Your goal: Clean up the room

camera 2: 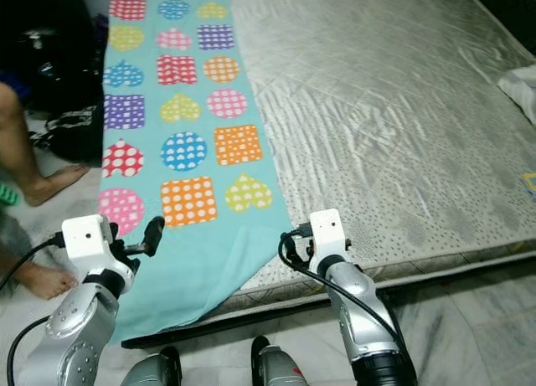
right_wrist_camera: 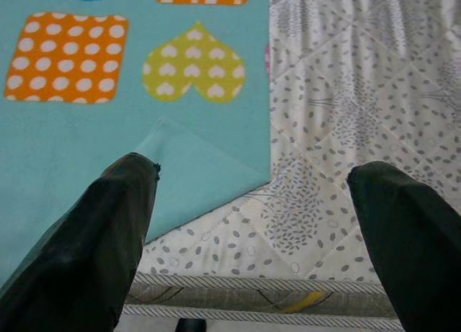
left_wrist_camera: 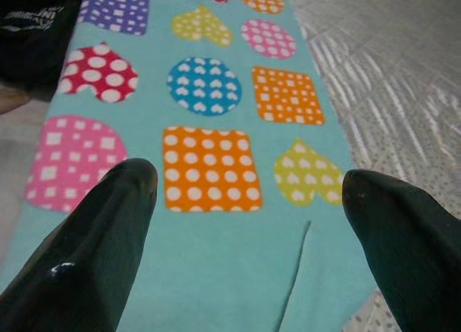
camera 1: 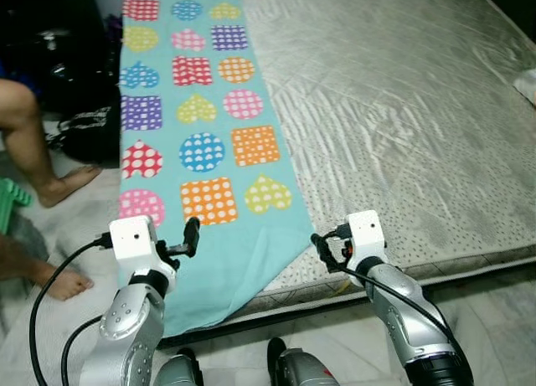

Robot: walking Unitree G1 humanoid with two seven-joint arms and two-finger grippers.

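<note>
Your left gripper (camera 1: 189, 235) and right gripper (camera 1: 322, 248) hover released, holding nothing, over the blanket (camera 1: 197, 143) on the mattress (camera 1: 402, 110), its near end hanging off the edge, likely set for lifting it

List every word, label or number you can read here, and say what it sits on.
White lettering on the black bag beside the blanket: too blurred and cropped to read.
Blanket: patterned hearts, circles and squares, no text.
Mattress: no legible text.
</note>
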